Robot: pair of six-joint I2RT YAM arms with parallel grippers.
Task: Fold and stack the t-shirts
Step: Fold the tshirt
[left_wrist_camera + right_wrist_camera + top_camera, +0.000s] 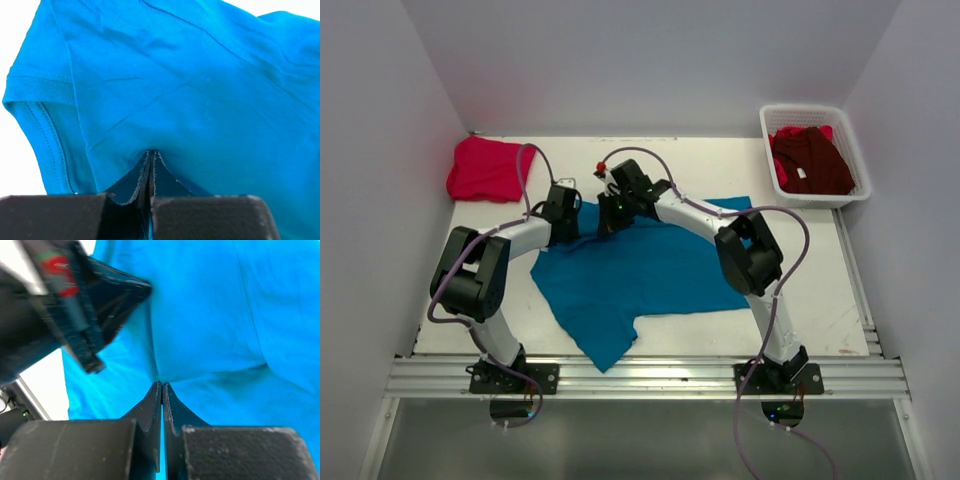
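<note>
On the near half of the bench, the teal-blue t-shirt is lying spread out. At its far edge the left hand and the right hand are each pinching its cloth, close together. Farther back, the pinkish-red t-shirt is sitting far left, and the maroon t-shirt is resting in the white basket far right.

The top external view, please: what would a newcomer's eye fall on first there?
The teal-blue t-shirt spread out in the centre, with the left gripper and right gripper both shut on its far edge. Next, the pinkish-red t-shirt at the far-left corner and the maroon t-shirt in the white basket at far right.
</note>
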